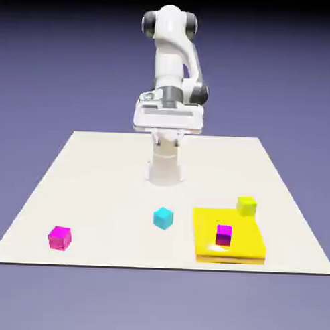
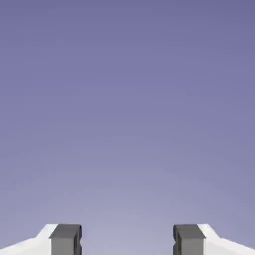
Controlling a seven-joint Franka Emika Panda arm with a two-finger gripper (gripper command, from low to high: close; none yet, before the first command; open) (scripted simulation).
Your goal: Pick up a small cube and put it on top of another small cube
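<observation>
in the exterior view, shows a cyan cube (image 1: 163, 218) at six o'clock from the centre, sitting on the pale table (image 1: 113, 186) with an upright edge turned toward the camera and faces slanting off to either side. at eight o'clock, shows a magenta cube (image 1: 59, 238) on the table, turned slightly, with a broad face roughly toward the camera. between four and five o'clock, shows a yellow slab (image 1: 205, 229) lying flat, bearing a purple cube (image 1: 223, 235) set nearly square to the camera. at four o'clock, shows a yellow-green cube (image 1: 246, 206) by the slab's far corner, turned slightly; cannot tell if touching it. looks about equal-sided in each cube, so gives no distinct long axis. at twelve o'clock, shows the arm (image 1: 169, 61) reaching forward above its base. in the hand view, has the gripper (image 2: 127, 239) spread wide, with fingertips (image 2: 64, 244) well apart at seven and five o'clock and blue-violet backdrop (image 2: 127, 114) between.
</observation>
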